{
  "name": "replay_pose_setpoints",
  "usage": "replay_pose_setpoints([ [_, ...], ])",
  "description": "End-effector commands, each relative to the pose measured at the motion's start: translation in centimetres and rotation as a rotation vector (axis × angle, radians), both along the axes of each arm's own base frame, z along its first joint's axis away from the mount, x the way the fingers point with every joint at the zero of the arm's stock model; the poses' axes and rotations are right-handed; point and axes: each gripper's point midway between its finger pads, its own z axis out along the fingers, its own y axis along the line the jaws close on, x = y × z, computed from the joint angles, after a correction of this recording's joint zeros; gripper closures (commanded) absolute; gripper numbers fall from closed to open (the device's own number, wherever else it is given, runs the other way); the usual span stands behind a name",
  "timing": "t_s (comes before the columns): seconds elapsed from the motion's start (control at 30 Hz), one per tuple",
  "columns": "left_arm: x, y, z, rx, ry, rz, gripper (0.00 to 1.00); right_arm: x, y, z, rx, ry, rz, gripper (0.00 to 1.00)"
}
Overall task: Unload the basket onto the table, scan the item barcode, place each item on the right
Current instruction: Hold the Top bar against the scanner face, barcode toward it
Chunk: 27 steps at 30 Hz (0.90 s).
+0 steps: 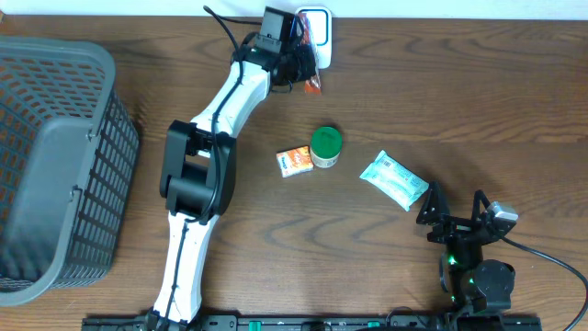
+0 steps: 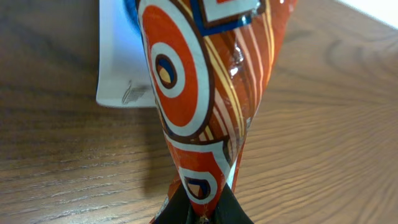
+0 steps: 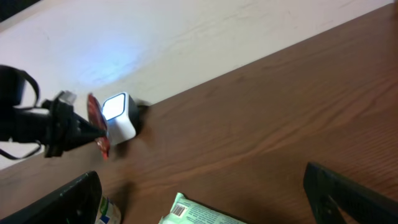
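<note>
The wooden table (image 1: 441, 92) is carrying a big grey mesh basket (image 1: 119, 156) at its left edge, and the left arm is reaching across to the far side, where a white barcode scanner (image 1: 317, 23) is glowing against the wall. The left gripper (image 2: 202, 211) is clenching the middle of a red and orange foil snack packet (image 2: 199, 93), presenting it just in front of the scanner; whether packet and scanner are touching cannot be told. The packet is looking light and soft. Its glossy film is creasing and twisting where the jaws are pinching it, so it is likely slippery and is apt to flop or turn. The sealed end seam is the sound place to hold it, leaving the printed faces free; no barcode is showing on the face seen by the left wrist camera. Near the right, the right gripper (image 1: 455, 221) is resting with its jaws spread wide and nothing between them. A pale blue-green pouch (image 1: 393, 179) is lying just beyond it, and at the centre a green-lidded jar (image 1: 325, 145) is standing beside a small orange packet (image 1: 294, 161).
</note>
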Motion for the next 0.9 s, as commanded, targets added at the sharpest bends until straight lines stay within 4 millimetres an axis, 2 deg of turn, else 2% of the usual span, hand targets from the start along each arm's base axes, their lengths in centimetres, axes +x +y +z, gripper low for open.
replay_pose_setpoints([
  [0.0,0.2,-0.1,-0.7,-0.013,0.019,-0.006,0.93,0.0,-0.1,-0.1,0.000,0.002,-0.007,0.01],
  [0.3,0.4,-0.7,1.0,0.039,-0.042,-0.075,0.93,0.0,-0.1,-0.1,0.000,0.002,-0.007,0.01],
  [0.53,0.0,-0.6,1.9,0.327,-0.153,-0.162,0.93,0.0,-0.1,-0.1,0.000,0.002,-0.007,0.01],
  [0.77,0.9,1.2,1.9,0.565,-0.249,-0.207,0.93,0.0,-0.1,-0.1,0.000,0.002,-0.007,0.01],
  [0.87,1.9,2.8,2.2,0.632,-0.279,-0.196,0.93,0.0,-0.1,-0.1,0.000,0.002,-0.007,0.01],
])
